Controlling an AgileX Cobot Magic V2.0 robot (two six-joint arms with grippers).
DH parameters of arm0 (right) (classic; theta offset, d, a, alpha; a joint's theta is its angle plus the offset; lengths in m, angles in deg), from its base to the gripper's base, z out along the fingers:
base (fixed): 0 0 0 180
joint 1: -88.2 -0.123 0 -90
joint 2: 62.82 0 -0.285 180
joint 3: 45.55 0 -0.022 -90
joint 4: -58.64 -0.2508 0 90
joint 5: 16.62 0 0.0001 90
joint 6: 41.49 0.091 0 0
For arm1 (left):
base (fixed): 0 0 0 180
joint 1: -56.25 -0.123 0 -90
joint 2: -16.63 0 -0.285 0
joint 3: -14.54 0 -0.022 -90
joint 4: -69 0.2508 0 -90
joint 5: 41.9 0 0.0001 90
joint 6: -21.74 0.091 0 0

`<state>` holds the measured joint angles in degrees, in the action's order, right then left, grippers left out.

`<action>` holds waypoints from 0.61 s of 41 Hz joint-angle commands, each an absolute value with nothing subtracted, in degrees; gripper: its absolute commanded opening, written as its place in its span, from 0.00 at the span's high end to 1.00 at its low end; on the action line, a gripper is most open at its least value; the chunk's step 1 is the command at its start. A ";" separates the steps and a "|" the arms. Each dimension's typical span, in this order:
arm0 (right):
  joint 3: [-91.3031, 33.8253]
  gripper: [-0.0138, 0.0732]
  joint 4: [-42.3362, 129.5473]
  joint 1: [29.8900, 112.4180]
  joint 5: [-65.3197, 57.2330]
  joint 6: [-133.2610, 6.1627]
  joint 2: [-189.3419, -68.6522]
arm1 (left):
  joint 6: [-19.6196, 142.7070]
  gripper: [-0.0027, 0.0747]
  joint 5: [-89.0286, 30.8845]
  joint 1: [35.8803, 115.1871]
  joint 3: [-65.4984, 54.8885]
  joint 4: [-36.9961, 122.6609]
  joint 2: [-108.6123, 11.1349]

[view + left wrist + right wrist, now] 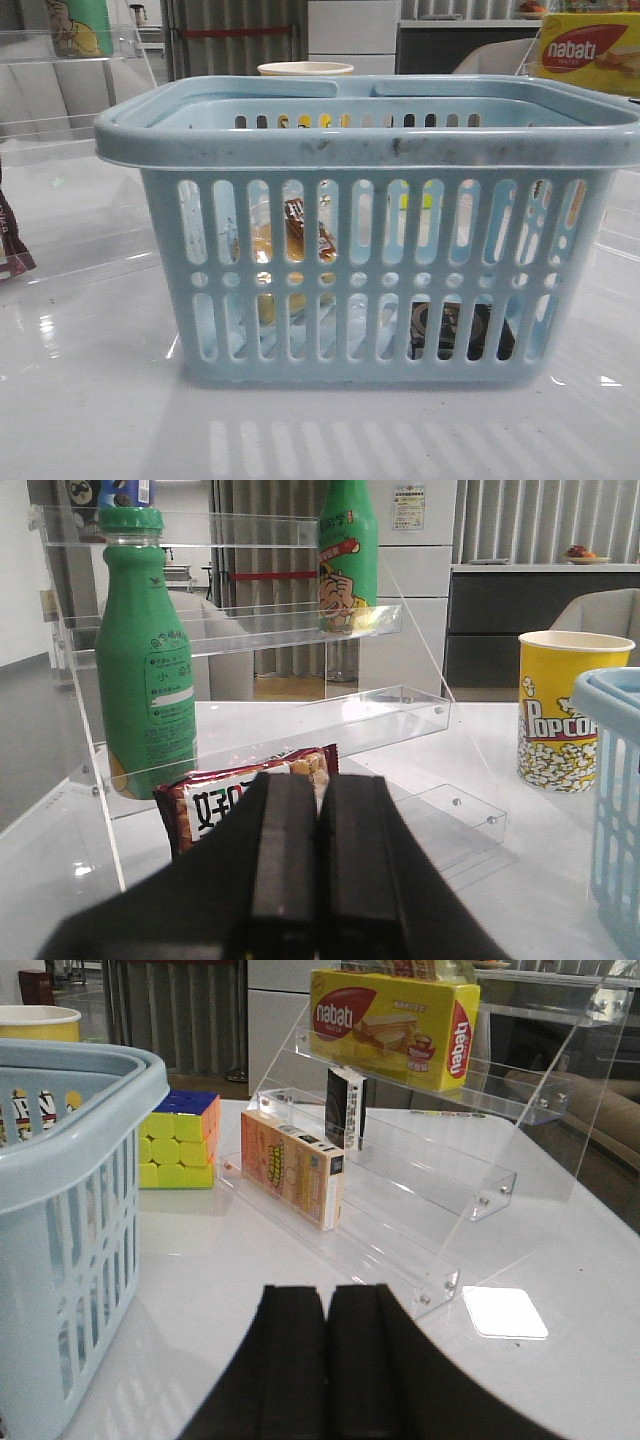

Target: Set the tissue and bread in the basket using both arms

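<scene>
A: Both sets of fingers are pressed together with nothing between them. The left gripper [318, 880] hangs over the tabletop [520, 860] in front of a maroon snack packet [250, 795] and a green bottle [148, 660] on the clear acrylic rack [400, 720]; the right gripper [327, 1360] points at the other rack [440, 1210] holding the nabati box [390, 1025] and an orange carton [292, 1168], with a Rubik's cube [180, 1140] beside it.

B: So which step is this?

A: I judge it the end. Through the slots of the pale blue basket [370, 150], the bread [290, 245] in its clear bag shows at the left side, and the tissue [460, 330], a low black pack, lies on the floor at the right. Both are inside.

B: Anything left to do?

A: Probably only keeping the arms clear of the basket rim and resting; no further grasp seems called for.

B: What can't you make out?

A: The slats break up both items, so their full outlines and how the bread leans are unclear. Neither arm shows in the front view, and the popcorn cup [560, 710] behind the basket is mostly hidden there.
</scene>
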<state>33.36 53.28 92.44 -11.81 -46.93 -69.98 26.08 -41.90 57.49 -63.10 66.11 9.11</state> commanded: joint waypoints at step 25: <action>33.02 0.78 61.24 89.74 -22.39 -36.21 -68.89 | 26.02 0.85 -47.17 57.81 -63.39 65.58 10.12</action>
<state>33.36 60.62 89.72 -16.62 -36.94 -69.98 26.08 -41.90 57.49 -63.10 66.11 9.11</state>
